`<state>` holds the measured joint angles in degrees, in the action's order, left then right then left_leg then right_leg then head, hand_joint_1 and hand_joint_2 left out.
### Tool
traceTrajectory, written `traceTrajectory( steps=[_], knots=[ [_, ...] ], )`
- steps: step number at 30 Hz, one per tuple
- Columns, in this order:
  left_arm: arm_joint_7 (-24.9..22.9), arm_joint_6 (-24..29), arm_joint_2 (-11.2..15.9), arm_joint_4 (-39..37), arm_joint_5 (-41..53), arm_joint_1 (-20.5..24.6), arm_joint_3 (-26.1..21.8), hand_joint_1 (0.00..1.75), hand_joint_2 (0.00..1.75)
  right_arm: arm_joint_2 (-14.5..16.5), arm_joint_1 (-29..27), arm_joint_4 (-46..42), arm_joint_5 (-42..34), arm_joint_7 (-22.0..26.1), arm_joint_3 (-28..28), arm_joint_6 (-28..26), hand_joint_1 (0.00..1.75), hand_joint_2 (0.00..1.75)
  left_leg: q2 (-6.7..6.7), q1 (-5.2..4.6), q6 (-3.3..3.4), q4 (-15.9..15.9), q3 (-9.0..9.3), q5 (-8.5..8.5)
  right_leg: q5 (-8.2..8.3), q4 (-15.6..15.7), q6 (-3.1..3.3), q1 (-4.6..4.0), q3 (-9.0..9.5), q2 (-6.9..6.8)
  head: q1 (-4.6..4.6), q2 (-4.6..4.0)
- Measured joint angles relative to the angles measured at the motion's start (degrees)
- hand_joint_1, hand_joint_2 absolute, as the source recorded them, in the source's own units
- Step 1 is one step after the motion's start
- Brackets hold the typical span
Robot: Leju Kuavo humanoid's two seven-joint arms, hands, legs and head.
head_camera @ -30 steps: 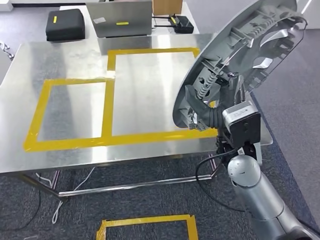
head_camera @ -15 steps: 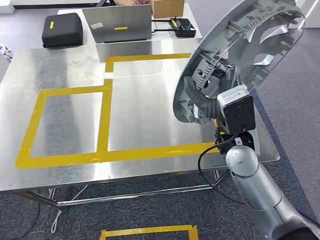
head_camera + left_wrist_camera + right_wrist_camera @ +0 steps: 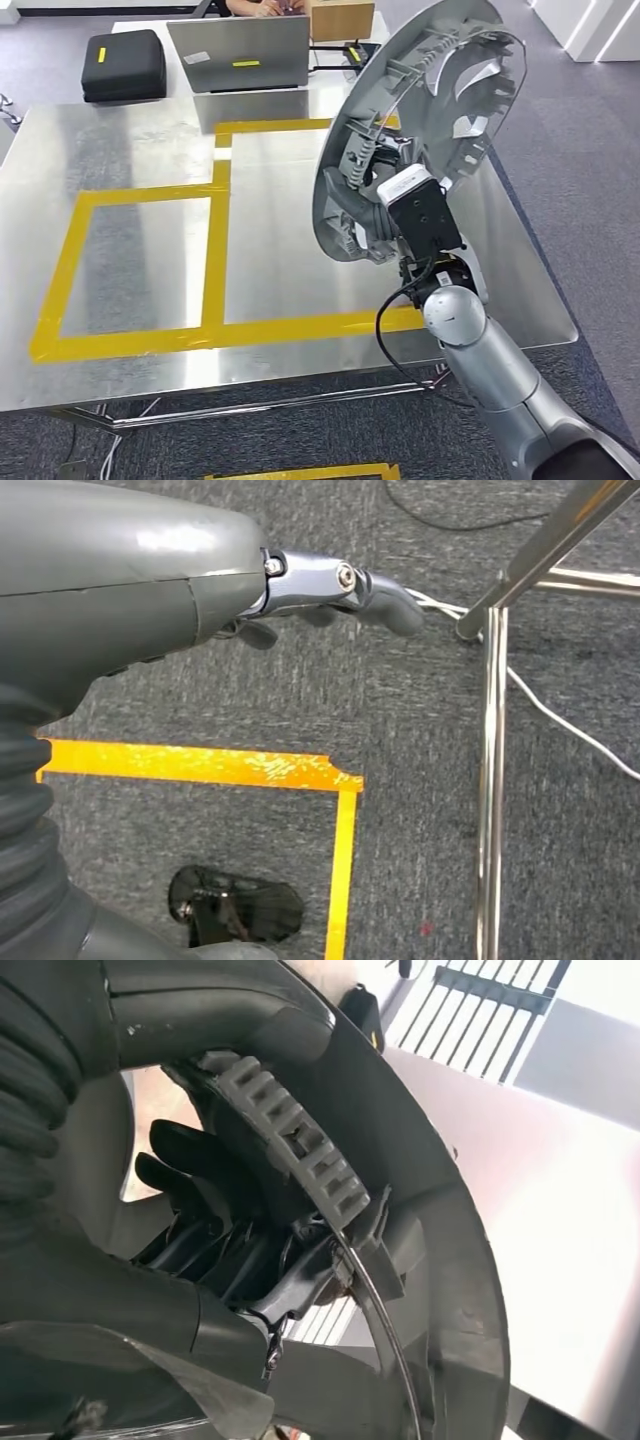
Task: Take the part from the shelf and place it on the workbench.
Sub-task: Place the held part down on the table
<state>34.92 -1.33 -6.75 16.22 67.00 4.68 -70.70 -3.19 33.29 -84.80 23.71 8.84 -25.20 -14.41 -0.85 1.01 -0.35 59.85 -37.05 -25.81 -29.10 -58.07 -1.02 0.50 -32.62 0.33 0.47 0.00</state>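
Observation:
The part (image 3: pixel 423 110) is a big round grey plastic wheel cover with ribs and cut-outs. My right hand (image 3: pixel 370 205) grips it by its inner ribs and holds it tilted on edge in the air above the right side of the steel workbench (image 3: pixel 151 130). It hangs over the right yellow taped box (image 3: pixel 272 220). In the right wrist view dark fingers (image 3: pixel 189 1175) hook into the part (image 3: pixel 453 1290) behind a toothed rib. My left hand (image 3: pixel 324 585) hangs low over the carpet, fingers stretched out and holding nothing.
A laptop (image 3: pixel 240 52), a black case (image 3: pixel 123 65), a cardboard box (image 3: pixel 341 18) and a small black device (image 3: pixel 365 52) stand behind the bench. A smaller taped box (image 3: pixel 136 260) marks its left side. A steel table leg (image 3: pixel 490 780) and floor tape (image 3: pixel 226 767) lie near my left hand.
My right arm has carried the part leftward, from the bench's right edge to further over the right taped box. The view has also shifted a little.

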Motion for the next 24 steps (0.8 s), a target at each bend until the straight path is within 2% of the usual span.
traceTrajectory(
  steps=[7,10,14,22,24],
  knots=[
    [0.0,0.1,0.0,0.0,0.2,0.4,1.2,0.0,1.75,1.3,2.3,4.2,-0.4,-0.9,-1.6,1.0,1.75,1.75,-0.28,-0.22,0.5,0.0,-0.24,-0.06,0.48,0.5,-0.2,0.08,0.04,-0.14,-0.01,0.0],
    [0.1,-0.1,0.0,0.0,0.5,0.7,1.9,0.0,1.75,1.8,3.4,6.2,0.4,-1.9,-2.2,1.1,1.75,1.75,-0.25,-0.38,0.78,0.0,-0.36,0.09,0.37,0.9,-0.69,0.17,0.06,-0.23,-0.04,0.0],
    [0.0,-0.4,-0.2,-0.1,1.1,1.6,3.4,0.0,1.75,1.9,5.0,8.4,2.1,-4.1,-2.7,1.1,0.0,0.0,-0.24,-0.37,0.98,0.0,-0.35,0.29,0.47,0.9,-1.36,0.18,0.03,-0.31,-0.04,0.0],
    [-1.2,-0.8,-0.3,-0.4,0.5,2.1,5.6,0.0,1.75,1.9,6.3,11.0,3.0,-5.7,-3.3,1.3,0.0,0.0,-0.21,-0.3,0.71,0.0,-0.21,0.54,0.53,0.4,-1.46,0.09,-0.11,-0.27,-0.05,0.0],
    [-1.2,-0.9,-0.3,-0.5,0.2,2.0,5.9,0.0,0.87,1.9,6.4,11.4,3.1,-5.9,-3.3,1.2,0.0,0.0,-0.21,-0.27,0.64,0.0,-0.21,0.59,0.53,0.4,-1.45,0.06,-0.15,-0.27,-0.05,0.0]
  ],
)
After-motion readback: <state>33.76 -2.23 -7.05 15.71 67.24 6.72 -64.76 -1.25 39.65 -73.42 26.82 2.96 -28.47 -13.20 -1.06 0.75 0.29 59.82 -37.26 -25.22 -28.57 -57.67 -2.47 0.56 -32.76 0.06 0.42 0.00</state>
